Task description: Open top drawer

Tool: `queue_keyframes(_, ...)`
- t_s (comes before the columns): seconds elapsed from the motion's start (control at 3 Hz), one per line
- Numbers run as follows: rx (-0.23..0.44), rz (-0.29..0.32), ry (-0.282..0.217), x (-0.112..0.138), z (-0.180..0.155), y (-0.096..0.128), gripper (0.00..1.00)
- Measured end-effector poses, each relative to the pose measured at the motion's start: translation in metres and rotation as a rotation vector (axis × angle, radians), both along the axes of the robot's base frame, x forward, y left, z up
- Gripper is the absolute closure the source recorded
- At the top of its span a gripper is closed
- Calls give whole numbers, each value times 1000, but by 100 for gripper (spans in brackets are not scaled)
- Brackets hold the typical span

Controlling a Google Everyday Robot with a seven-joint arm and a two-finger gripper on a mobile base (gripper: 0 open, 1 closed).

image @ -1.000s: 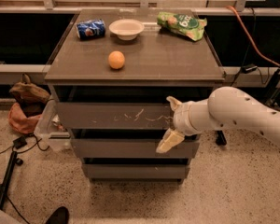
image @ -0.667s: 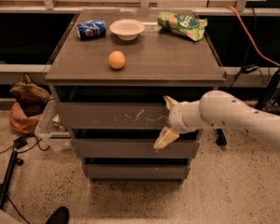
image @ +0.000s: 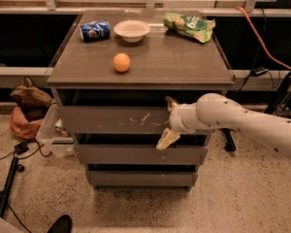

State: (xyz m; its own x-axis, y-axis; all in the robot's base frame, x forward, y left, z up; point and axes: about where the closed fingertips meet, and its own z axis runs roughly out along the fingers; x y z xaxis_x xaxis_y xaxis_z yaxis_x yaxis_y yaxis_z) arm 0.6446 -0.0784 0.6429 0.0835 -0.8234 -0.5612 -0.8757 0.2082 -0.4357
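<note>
The top drawer is the wide dark grey front with whitish scratches, just under the cabinet top. It stands about flush with the cabinet. My gripper is at the right part of this front. One pale fingertip is at the panel's top edge and the other is below its bottom edge, so the fingers stand wide apart across the panel. My white arm reaches in from the right.
Two narrower drawers, middle and bottom, lie below. On top are an orange, a white bowl, a blue can and a green chip bag. A plastic bin and a brown bag sit on the left.
My gripper and arm have moved a little to the left along the top drawer front. The drawer itself has not visibly moved.
</note>
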Motion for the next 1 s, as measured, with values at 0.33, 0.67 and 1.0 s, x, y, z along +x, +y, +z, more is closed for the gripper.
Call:
queue_keyframes(0.33,-12,23,33,-2,-2,4,0)
queue_keyframes(0.67,-12,23,33,-3,-1,4,0)
queue_keyframes(1.0,-34,43,116,-22,0,4,0)
